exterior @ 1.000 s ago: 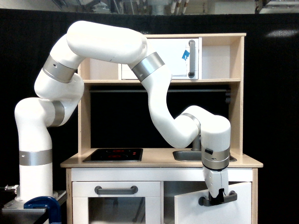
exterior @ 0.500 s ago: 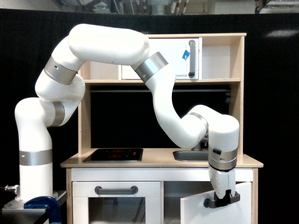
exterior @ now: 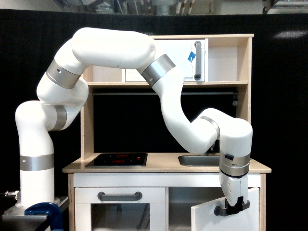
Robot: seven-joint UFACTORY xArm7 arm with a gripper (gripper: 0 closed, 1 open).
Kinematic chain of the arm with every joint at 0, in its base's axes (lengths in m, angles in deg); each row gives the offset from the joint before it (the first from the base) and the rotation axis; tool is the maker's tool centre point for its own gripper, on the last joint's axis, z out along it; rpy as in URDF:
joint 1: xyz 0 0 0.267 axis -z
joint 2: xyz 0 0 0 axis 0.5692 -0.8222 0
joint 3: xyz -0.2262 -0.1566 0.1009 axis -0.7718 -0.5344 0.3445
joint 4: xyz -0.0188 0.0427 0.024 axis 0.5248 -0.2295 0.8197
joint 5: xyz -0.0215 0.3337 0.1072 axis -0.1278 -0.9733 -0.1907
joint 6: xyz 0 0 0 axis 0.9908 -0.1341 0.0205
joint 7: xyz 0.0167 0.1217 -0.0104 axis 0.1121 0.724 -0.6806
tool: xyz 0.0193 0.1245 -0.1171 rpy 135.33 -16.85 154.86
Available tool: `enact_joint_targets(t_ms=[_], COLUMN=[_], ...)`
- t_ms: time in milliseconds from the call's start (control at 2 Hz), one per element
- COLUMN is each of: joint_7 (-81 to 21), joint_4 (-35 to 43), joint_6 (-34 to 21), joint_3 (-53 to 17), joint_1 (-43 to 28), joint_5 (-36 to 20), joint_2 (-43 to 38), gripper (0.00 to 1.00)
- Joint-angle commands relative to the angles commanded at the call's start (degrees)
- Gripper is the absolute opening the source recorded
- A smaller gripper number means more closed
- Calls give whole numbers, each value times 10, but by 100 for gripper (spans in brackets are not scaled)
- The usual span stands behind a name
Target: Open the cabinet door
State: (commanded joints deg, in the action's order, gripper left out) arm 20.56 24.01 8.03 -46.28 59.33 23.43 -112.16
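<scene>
The cabinet door (exterior: 211,219) is a plain white panel at the lower right of the toy kitchen. It stands swung out on its right side, leaving a dark gap on its left. Its grey bar handle (exterior: 232,209) sits near the door's upper edge. My gripper (exterior: 233,206) points down at a slant and is shut on that handle, with the dark fingers wrapped around the bar. The white arm arches over the counter from the exterior view's left.
The windowed oven door with a grey handle (exterior: 120,196) is at the lower left. A hob (exterior: 117,159) and sink (exterior: 198,160) lie on the wooden counter. An upper white door with a vertical handle (exterior: 197,60) carries blue tape. A blue clamp (exterior: 44,211) sits by the arm's base.
My gripper has moved toward the exterior view's right and slightly down with the handle, and the cabinet door has swung further open, widening the gap on its left.
</scene>
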Motion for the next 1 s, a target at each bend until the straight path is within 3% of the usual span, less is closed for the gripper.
enact_joint_targets(t_ms=[500,1000], joint_7=[10,9], joint_4=[18,16], joint_6=[-8,-7], joint_3=[0,2], joint_1=[-2,0], joint_5=[7,8], joint_2=[-7,-7], gripper=[0,100])
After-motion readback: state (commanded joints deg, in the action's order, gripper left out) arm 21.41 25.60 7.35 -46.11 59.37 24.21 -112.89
